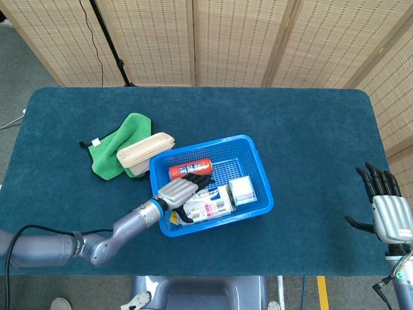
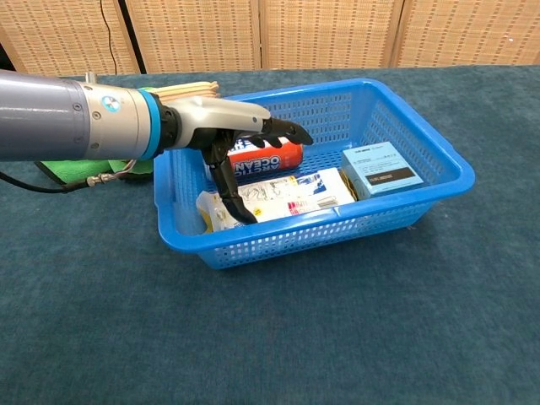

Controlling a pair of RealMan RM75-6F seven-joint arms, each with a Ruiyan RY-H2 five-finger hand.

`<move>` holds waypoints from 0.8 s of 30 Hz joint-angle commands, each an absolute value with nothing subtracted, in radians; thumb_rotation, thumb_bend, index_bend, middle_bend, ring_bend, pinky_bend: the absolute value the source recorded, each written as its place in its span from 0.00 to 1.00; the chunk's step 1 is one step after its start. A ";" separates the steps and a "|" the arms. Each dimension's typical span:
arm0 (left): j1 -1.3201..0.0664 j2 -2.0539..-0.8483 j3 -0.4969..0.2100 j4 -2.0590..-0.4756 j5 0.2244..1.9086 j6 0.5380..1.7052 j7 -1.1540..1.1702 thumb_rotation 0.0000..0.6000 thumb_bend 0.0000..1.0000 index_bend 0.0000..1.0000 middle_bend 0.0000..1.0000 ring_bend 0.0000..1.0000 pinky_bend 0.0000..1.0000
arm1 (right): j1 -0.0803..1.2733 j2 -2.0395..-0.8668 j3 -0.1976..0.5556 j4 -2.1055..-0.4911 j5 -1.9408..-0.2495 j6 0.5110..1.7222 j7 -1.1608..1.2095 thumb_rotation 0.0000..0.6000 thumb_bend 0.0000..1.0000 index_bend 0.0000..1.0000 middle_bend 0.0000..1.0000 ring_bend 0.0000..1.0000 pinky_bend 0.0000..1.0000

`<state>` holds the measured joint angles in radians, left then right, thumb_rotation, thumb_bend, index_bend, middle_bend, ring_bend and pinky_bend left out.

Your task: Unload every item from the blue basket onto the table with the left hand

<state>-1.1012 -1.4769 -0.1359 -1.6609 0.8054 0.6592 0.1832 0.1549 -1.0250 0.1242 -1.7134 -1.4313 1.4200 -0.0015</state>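
The blue basket [image 1: 258, 157] [image 2: 439, 160] holds a red can [image 1: 193, 167] [image 2: 270, 158], a white snack packet [image 1: 213, 205] [image 2: 295, 197] and a pale blue box [image 1: 242, 190] [image 2: 380, 167]. My left hand [image 1: 181, 192] [image 2: 236, 139] reaches into the basket's left side with fingers spread, over the can and the packet's left end. It holds nothing; its thumb points down at the packet. My right hand [image 1: 387, 210] stands open at the table's right edge, far from the basket.
A green cloth [image 1: 110, 152] [image 2: 72, 160] and a beige tray stack [image 1: 143, 150] [image 2: 139, 97] lie left of the basket, the stack touching its rim. The dark blue table [image 1: 310, 129] stretches bare to the right.
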 commanded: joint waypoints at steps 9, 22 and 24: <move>-1.179 -1.582 -0.099 -1.651 0.568 0.776 0.323 1.00 0.00 0.00 0.00 0.00 0.06 | 0.159 -1.019 0.118 -1.714 -1.449 1.410 0.028 1.00 0.00 0.00 0.00 0.00 0.00; -1.203 -1.654 -0.107 -1.595 0.461 0.790 0.354 1.00 0.29 0.03 0.04 0.13 0.53 | 0.162 -1.018 0.114 -1.717 -1.456 1.408 0.028 1.00 0.00 0.00 0.00 0.00 0.00; -1.200 -1.668 -0.112 -1.590 0.460 0.828 0.361 1.00 0.43 0.20 0.23 0.34 0.63 | 0.162 -1.018 0.114 -1.717 -1.457 1.409 0.031 1.00 0.00 0.00 0.00 0.00 0.00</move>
